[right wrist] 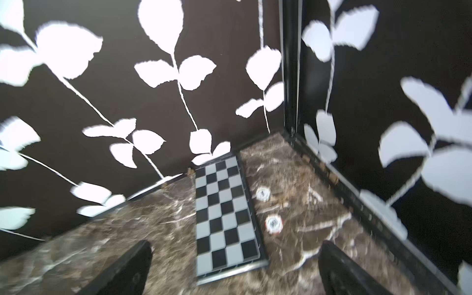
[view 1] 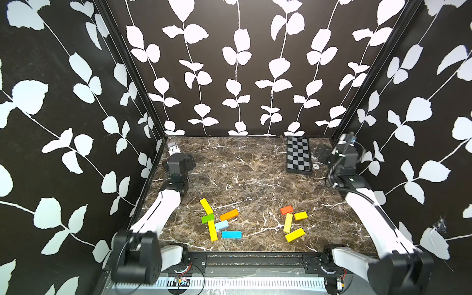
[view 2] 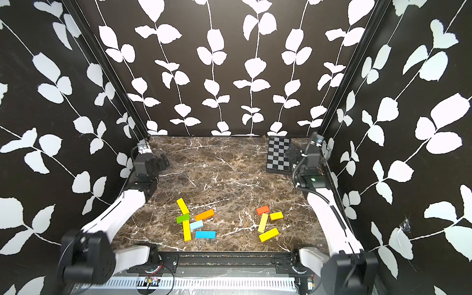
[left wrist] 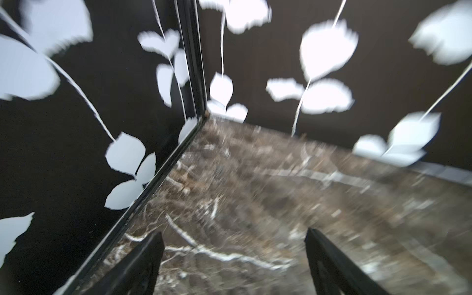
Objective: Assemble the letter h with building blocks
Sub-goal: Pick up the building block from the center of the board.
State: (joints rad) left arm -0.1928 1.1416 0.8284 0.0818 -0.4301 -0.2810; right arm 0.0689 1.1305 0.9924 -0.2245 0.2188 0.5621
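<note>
The building blocks lie flat in two loose groups near the front of the marble table [view 1: 250, 178]. In the left group, two long yellow blocks [view 1: 206, 205] [view 1: 212, 231] lie among a green [view 1: 207, 218], an orange [view 1: 229, 214], a light blue [view 1: 221, 225] and a blue [view 1: 231, 234] block. In the right group are a red block [view 1: 286, 209], a short yellow one [view 1: 300, 215] and two long yellow ones [view 1: 288, 222] [view 1: 294, 234]. My left gripper [left wrist: 234, 232] hangs open over bare marble at the back left, far from the blocks. My right gripper [right wrist: 236, 242] is open and empty at the back right.
A black-and-grey chequered board [view 1: 298, 155] lies at the back right, right in front of my right gripper. Two small round white discs [right wrist: 273, 224] [right wrist: 263, 194] sit beside it. Leaf-patterned walls close in three sides, and a black rail [view 1: 255, 260] runs along the front.
</note>
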